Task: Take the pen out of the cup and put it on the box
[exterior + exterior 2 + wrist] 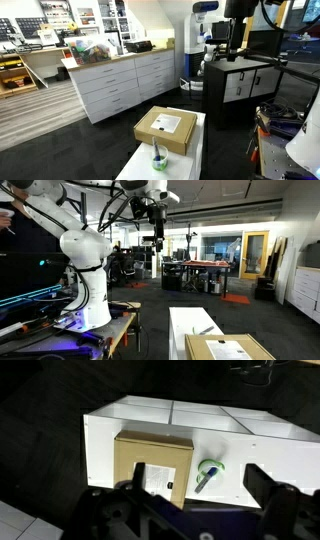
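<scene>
Pen [203,481] stands tilted in the cup [217,465], just beside the box [152,460]; the gripper [185,500] hangs above, jaws spread.

The flat brown cardboard box [150,460] lies on the white table [262,428], white label up (near one edge). Just beside it, not touching, stands the small translucent green cup [211,467], upright, with the thin dark pen [203,482] leaning inside, its end poking over the rim.
</scene>
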